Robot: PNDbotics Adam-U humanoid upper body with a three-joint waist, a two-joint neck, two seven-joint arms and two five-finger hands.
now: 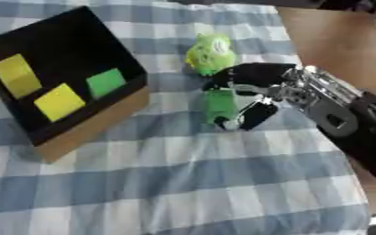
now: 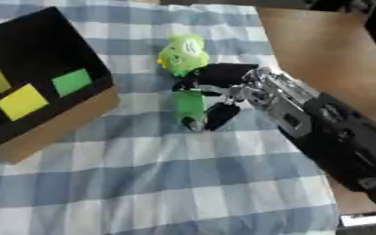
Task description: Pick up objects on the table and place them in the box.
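Note:
A green block lies on the blue-checked cloth, and my right hand (image 1: 251, 87) is curled round it, fingers over its top and thumb at its lower end. Just behind the hand sits a light green plush toy (image 1: 210, 53). The box (image 1: 59, 78), black inside with tan cardboard walls, stands at the left, tilted toward me. Inside it lie two yellow blocks (image 1: 59, 101) and a green block (image 1: 105, 82). My left hand shows in neither view.
The blue-and-white checked cloth (image 1: 191, 183) covers the table. A brown surface (image 2: 328, 50) runs along the right side beyond the cloth, where my right arm comes in.

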